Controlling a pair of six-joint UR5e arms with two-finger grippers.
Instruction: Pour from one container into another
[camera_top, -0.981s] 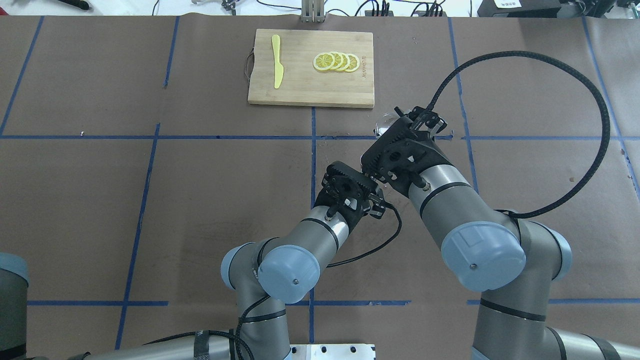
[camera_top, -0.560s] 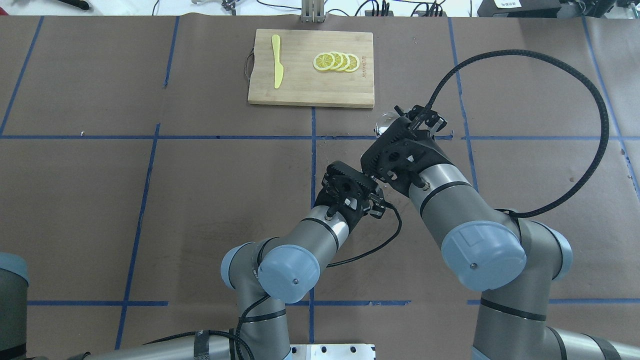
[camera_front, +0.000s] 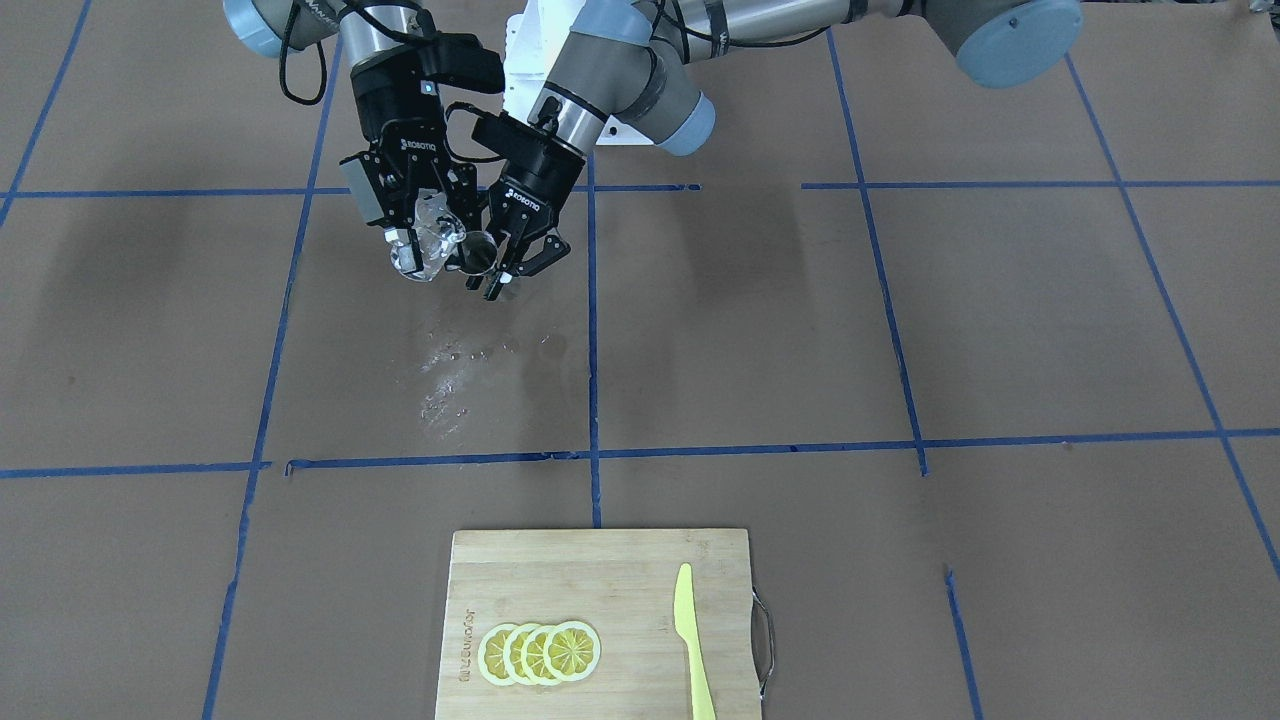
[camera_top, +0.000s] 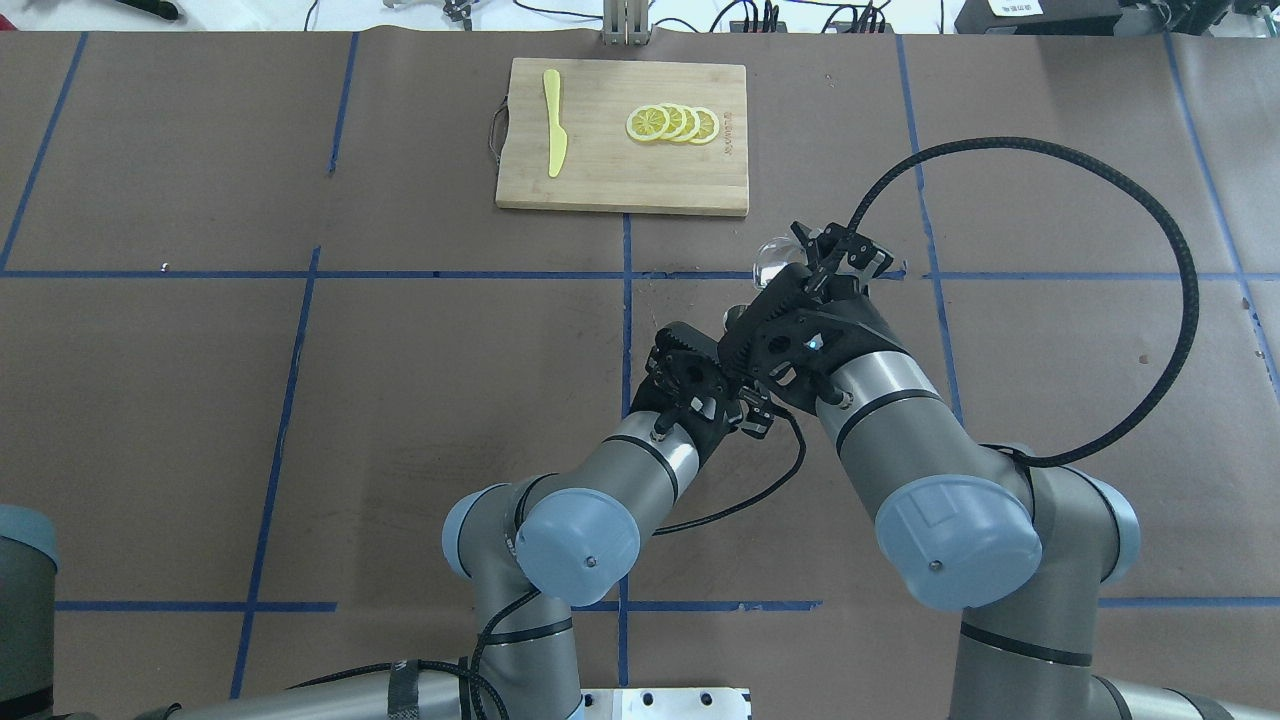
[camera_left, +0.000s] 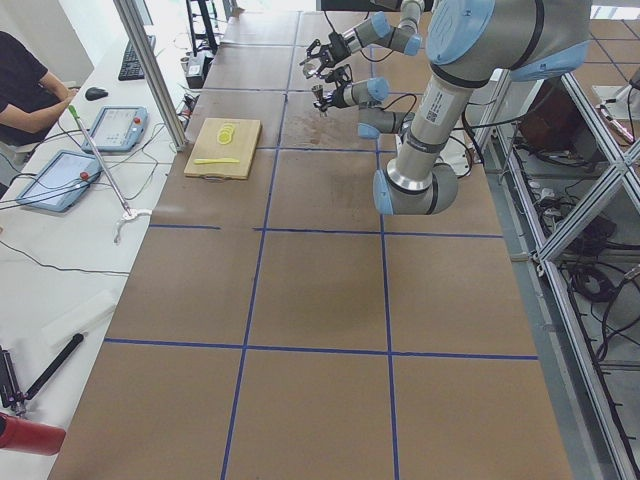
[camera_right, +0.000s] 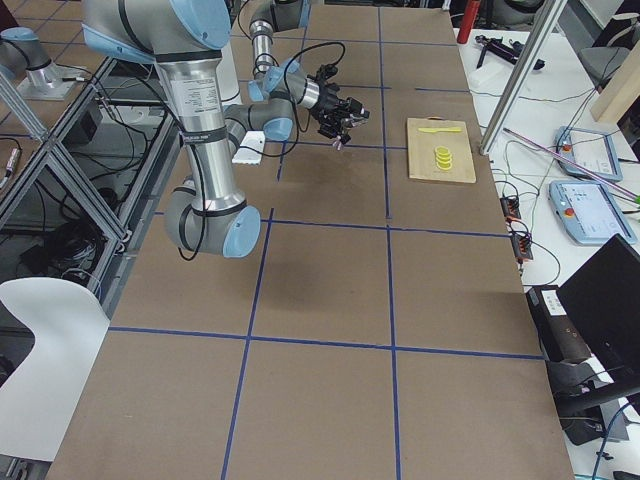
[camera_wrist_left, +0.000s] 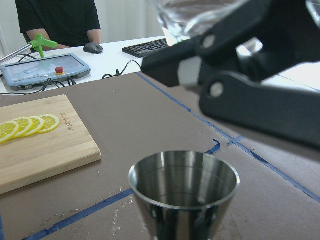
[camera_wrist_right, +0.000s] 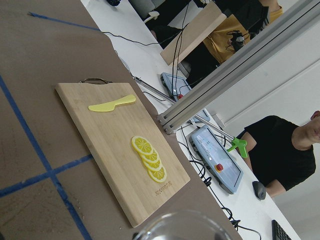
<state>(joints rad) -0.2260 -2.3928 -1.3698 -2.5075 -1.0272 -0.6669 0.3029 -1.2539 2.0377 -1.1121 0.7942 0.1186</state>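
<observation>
Although the right end effector (camera_front: 416, 240) is clamped on the clear glass (camera_front: 434, 236), tipping it just above the steel cup (camera_wrist_left: 183, 186) that the left end effector (camera_front: 503, 265) grips clear of the surface (camera_front: 900, 320), we see no stream, and the cup looks empty inside. We judge the pour itself is yet to come; wet specks (camera_front: 450, 370) dot the surface below.

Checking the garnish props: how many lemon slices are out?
4 lemon slices, overlapping in one row on the cutting board, apart from the yellow knife. None appears hidden.
</observation>
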